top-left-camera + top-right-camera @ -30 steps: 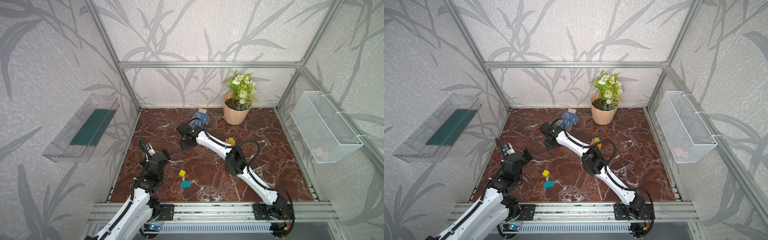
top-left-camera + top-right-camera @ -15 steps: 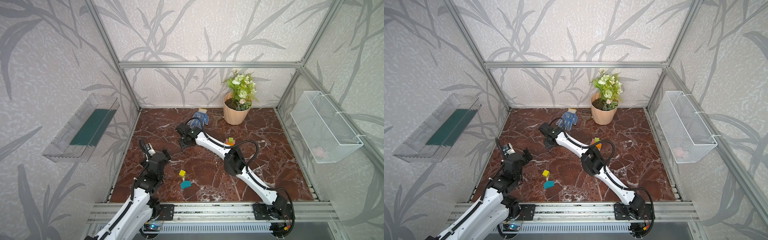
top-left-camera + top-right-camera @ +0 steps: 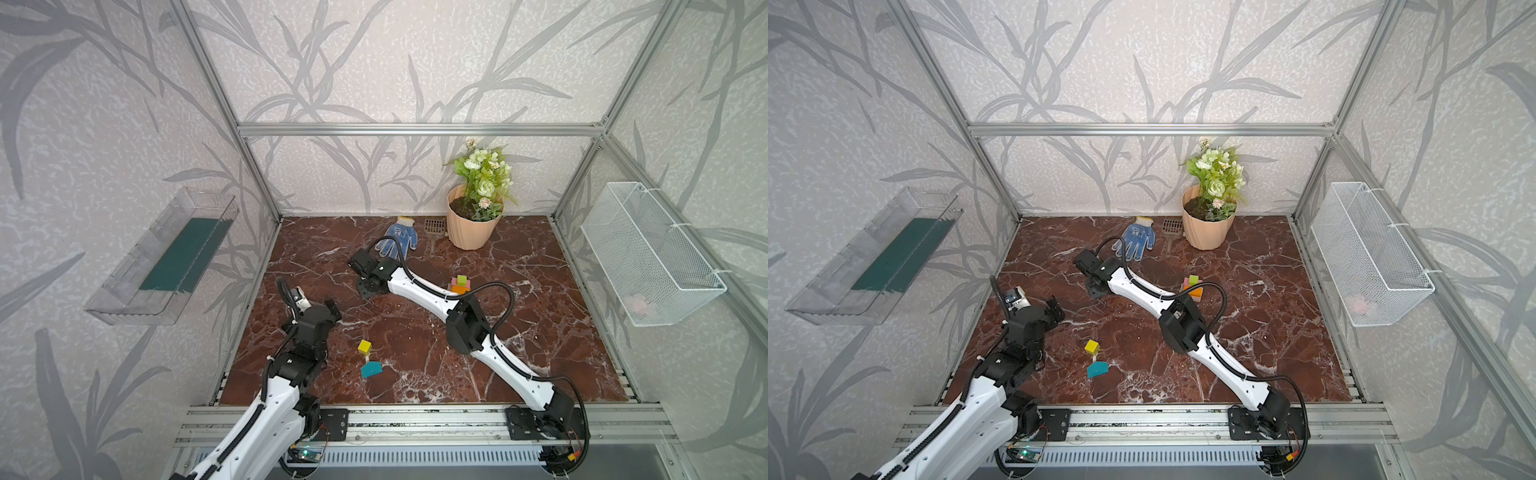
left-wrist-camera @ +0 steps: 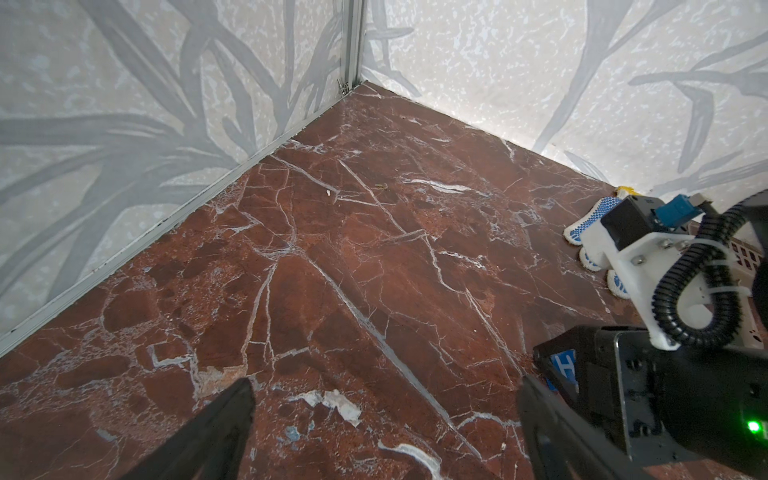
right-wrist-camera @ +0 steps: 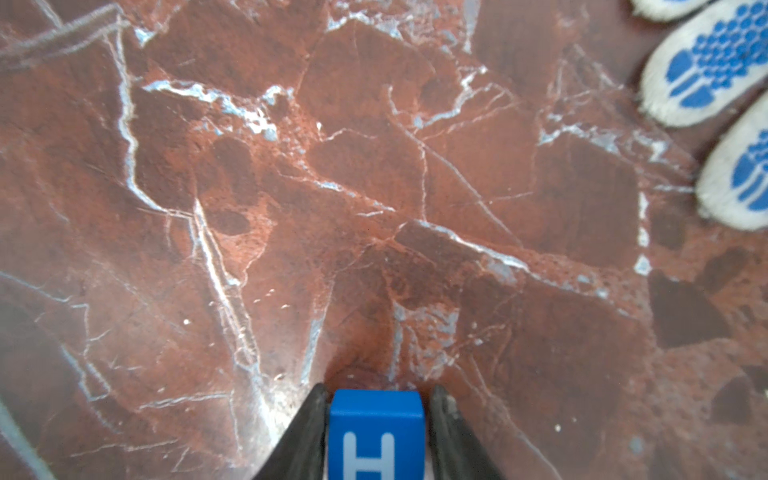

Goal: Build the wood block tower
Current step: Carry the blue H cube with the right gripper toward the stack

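Note:
The wood block tower [image 3: 460, 286] is a small stack at right of centre in both top views, with a lime cube over orange and pink pieces [image 3: 1194, 287]. My right gripper [image 5: 378, 390] reaches across to the far left-centre [image 3: 368, 286], low over the floor. It is shut on the blue "H" cube [image 5: 376, 419], a finger against each side. The cube also shows in the left wrist view [image 4: 565, 368]. A yellow cube [image 3: 365, 346] and a teal slant-topped piece [image 3: 371, 369] lie near the front. My left gripper [image 4: 386, 384] is open and empty at the left [image 3: 328, 311].
A blue-dotted glove [image 3: 398, 241], a small scoop [image 3: 434, 230] and a peach flowerpot [image 3: 471, 230] stand along the back wall. A white wire basket [image 3: 648, 253] hangs on the right wall. A clear tray [image 3: 166, 257] hangs on the left wall.
My right gripper has shifted slightly towards the far left, close to the glove. The left arm has not moved.

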Controlling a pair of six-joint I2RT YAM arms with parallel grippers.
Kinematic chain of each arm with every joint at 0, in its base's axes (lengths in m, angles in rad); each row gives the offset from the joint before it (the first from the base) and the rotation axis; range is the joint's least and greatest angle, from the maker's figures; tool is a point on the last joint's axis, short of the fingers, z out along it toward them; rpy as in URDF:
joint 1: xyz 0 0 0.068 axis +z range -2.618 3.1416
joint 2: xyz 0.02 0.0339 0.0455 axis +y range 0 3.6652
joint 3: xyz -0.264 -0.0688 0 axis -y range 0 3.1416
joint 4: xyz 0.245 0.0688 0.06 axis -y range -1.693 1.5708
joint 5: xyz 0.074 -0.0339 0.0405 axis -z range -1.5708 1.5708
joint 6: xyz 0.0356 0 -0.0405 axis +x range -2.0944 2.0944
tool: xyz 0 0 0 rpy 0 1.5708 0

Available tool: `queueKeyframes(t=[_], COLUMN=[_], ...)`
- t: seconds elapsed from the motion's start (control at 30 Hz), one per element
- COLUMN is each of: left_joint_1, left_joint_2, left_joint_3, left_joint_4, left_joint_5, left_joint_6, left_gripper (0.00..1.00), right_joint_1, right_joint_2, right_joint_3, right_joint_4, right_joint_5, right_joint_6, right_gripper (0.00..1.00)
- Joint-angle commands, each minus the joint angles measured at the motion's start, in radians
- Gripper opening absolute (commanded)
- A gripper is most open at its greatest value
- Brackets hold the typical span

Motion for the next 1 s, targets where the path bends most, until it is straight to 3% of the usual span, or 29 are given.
queueKeyframes(t=[0.0, 0.47, 0.67, 0.77, 0.97], left_joint_1=[0.004, 0.004, 0.004, 0.004, 0.004], left_joint_2=[-0.015, -0.028, -0.027, -0.028, -0.025], left_joint_3=[-0.016, -0.021, -0.022, -0.023, -0.025], left_joint_4=[0.002, 0.002, 0.002, 0.002, 0.02], left_joint_5=[-0.006, -0.005, -0.003, 0.001, 0.037], left_joint_6=[-0.014, -0.014, -0.014, -0.013, 0.003], left_gripper=[0.98, 0.98, 0.98, 0.98, 0.96], right_joint_1=[0.008, 0.01, 0.009, 0.008, 0.004], right_joint_2=[0.021, -0.068, -0.198, -0.313, -0.641], right_joint_3=[-0.018, -0.055, -0.119, -0.233, -0.66], right_joint_4=[-0.086, -0.142, -0.215, -0.204, -0.003], right_joint_5=[0.012, -0.002, 0.036, 0.067, 0.127], right_joint_6=[0.036, 0.085, 0.113, 0.13, 0.175], right_gripper=[0.36, 0.21, 0.11, 0.06, 0.05])
